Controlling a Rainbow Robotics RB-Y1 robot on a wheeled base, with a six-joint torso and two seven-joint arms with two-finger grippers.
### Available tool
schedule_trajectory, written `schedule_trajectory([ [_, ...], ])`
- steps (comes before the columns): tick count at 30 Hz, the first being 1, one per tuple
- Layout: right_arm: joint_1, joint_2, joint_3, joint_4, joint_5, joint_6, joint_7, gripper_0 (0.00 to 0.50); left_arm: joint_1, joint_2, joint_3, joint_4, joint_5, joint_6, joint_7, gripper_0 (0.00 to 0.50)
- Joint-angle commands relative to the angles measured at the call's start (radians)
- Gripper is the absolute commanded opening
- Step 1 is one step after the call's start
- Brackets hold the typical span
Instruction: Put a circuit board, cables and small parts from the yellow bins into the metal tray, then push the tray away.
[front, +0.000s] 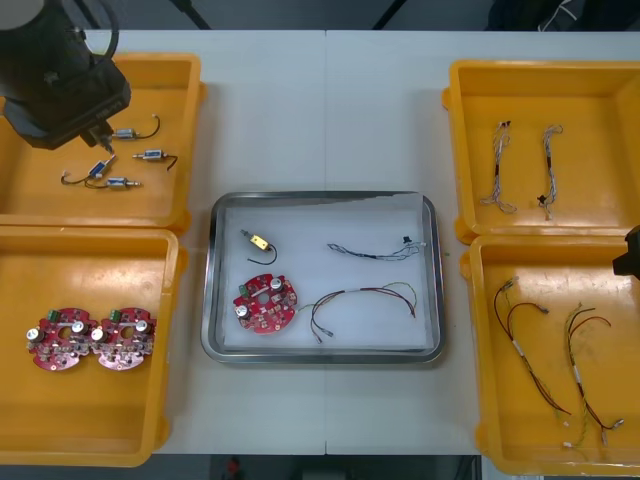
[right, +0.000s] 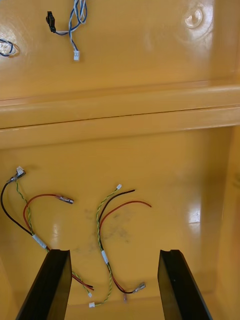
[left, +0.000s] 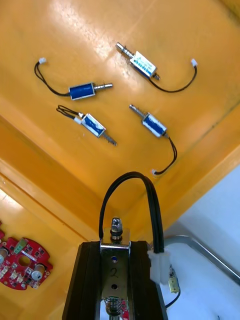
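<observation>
Left hand (left: 114, 246) grips small metal part (left: 114, 270)

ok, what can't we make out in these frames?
1. Front view: the left arm covers the left pincer, so its grip on the small metal part is hidden there.
2. Front view: the edge cuts off the right arm, parked over a right-hand yellow bin.
3. Left wrist view: the edge cuts off one circuit board.

tray (front: 320, 356) between bins (front: 540, 90); in tray: board (front: 266, 303), cables (front: 380, 251), small metal part (front: 258, 241); two boards (front: 90, 340) in near-left bin (front: 90, 425)
</observation>
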Motion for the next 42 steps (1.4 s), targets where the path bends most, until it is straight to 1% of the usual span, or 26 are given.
schedule_trajectory([
  [1, 0.013, -0.034, -0.032, -0.008, -0.006, -0.008, -0.018, 0.500, 0.039, -0.090, 0.038, -0.095, -0.087, 0.048, 0.150, 0.000],
  [5, 0.013, -0.034, -0.032, -0.008, -0.006, -0.008, -0.018, 0.500, 0.081, -0.188, 0.038, -0.155, -0.173, 0.054, 0.194, 0.000],
  [6, 0.013, -0.034, -0.032, -0.008, -0.006, -0.008, -0.018, 0.500, 0.093, -0.222, 0.038, -0.168, -0.202, 0.055, 0.196, 0.000],
  [7, 0.013, -0.034, -0.032, -0.008, -0.006, -0.008, -0.018, 0.500, 0.098, -0.236, 0.036, -0.172, -0.214, 0.055, 0.197, 0.000],
  [8, 0.013, -0.034, -0.032, -0.008, -0.006, -0.008, -0.018, 0.500, 0.105, -0.268, 0.033, -0.178, -0.239, 0.057, 0.196, 0.000],
  [9, 0.013, -0.034, -0.032, -0.008, -0.006, -0.008, -0.018, 0.500, 0.107, -0.296, 0.022, -0.183, -0.265, 0.058, 0.197, 0.000],
  [10, 0.013, -0.034, -0.032, -0.008, -0.006, -0.008, -0.018, 0.500, 0.107, -0.308, 0.013, -0.183, -0.279, 0.058, 0.197, 0.000],
  [13, 0.013, -0.034, -0.032, -0.008, -0.006, -0.008, -0.018, 0.500, 0.108, -0.392, -0.042, -0.181, -0.372, 0.061, 0.206, 0.000],
  [14, 0.013, -0.034, -0.032, -0.008, -0.006, -0.008, -0.018, 0.500, 0.113, -0.405, -0.051, -0.181, -0.391, 0.063, 0.208, 0.000],
  [16, 0.013, -0.034, -0.032, -0.008, -0.006, -0.008, -0.018, 0.500, 0.127, -0.455, -0.080, -0.178, -0.449, 0.061, 0.211, 0.000],
  [18, 0.013, -0.034, -0.032, -0.008, -0.006, -0.008, -0.018, 0.500, 0.138, -0.489, -0.097, -0.178, -0.492, 0.061, 0.211, 0.000],
  [19, 0.013, -0.034, -0.032, -0.008, -0.006, -0.008, -0.018, 0.500, 0.141, -0.498, -0.103, -0.178, -0.501, 0.060, 0.211, 0.000],
  [22, 0.013, -0.034, -0.032, -0.008, -0.006, -0.008, -0.018, 0.500, 0.159, -0.546, -0.139, -0.172, -0.559, 0.052, 0.212, 0.000],
  [26, 0.013, -0.034, -0.032, -0.008, -0.006, -0.008, -0.018, 0.500, 0.170, -0.586, -0.176, -0.155, -0.605, 0.038, 0.209, 0.000],
  [28, 0.013, -0.034, -0.032, -0.008, -0.006, -0.008, -0.018, 0.500, 0.174, -0.612, -0.208, -0.131, -0.633, 0.012, 0.205, 0.000],
  [32, 0.013, -0.034, -0.032, -0.008, -0.006, -0.008, -0.018, 0.500, 0.174, -0.644, -0.245, -0.068, -0.664, -0.032, 0.199, 0.000],
  [34, 0.013, -0.034, -0.032, -0.008, -0.006, -0.008, -0.018, 0.500, 0.174, -0.665, -0.265, -0.025, -0.707, -0.054, 0.197, 0.000],
  [37, 0.013, -0.034, -0.032, -0.008, -0.006, -0.008, -0.018, 0.500, 0.173, -0.681, -0.278, 0.029, -0.730, -0.071, 0.191, 0.000],
  [42, 0.013, -0.034, -0.032, -0.008, -0.006, -0.008, -0.018, 0.500, 0.174, -0.692, -0.283, 0.066, -0.745, -0.080, 0.185, 0.000],
])
